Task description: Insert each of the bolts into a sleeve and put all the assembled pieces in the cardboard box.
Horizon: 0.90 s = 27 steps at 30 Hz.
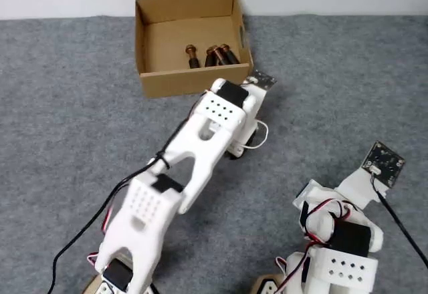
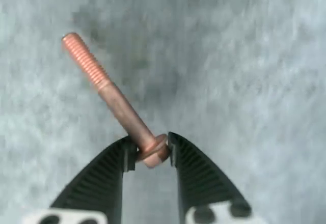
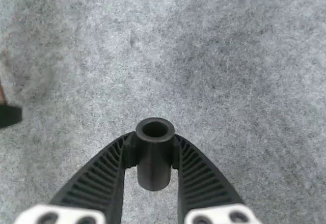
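Gripping: left gripper [image 2: 150,150] pinches bolt [image 2: 109,94] by head only, shank free.
R side: right gripper [image 3: 153,147] closed round sleeve [image 3: 154,155], bore facing out.
Box: cardboard box [image 1: 150,80] far, assembled pieces [image 1: 212,55] inside.
Risk: thin head pinch, so bolt may pivot/drop at mating; an off-axis tip could jam on sleeve rim.

1. No text, label, brand, number or sign is showing legibly in any view.
2. The cardboard box [image 1: 180,83] is showing plain brown walls with no print on them.
3. The bolt [image 2: 117,102] and the sleeve [image 3: 154,163] are showing bare, unmarked surfaces.
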Available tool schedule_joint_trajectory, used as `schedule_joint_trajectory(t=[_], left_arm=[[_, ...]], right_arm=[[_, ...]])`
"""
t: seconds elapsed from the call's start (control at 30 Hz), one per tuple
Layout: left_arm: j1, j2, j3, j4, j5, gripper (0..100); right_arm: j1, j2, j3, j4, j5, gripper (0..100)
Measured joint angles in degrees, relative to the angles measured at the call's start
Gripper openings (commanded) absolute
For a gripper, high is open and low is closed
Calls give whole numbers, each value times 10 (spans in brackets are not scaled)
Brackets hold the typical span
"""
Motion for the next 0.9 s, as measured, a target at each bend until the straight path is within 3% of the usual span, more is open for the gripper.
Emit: schedule_joint_trajectory(t=[0.2, 0.43, 0.77, 0.9], left_arm=[[-1, -170, 164, 0, 127, 8], [-62, -249, 183, -7, 315, 6], [-87, -251, 265, -82, 715, 12], [-88, -251, 275, -110, 767, 148]], right_arm=[[0, 0, 0, 0, 0, 8], [0, 0, 0, 0, 0, 8], [0, 0, 0, 0, 0, 8], [0, 0, 0, 0, 0, 8]])
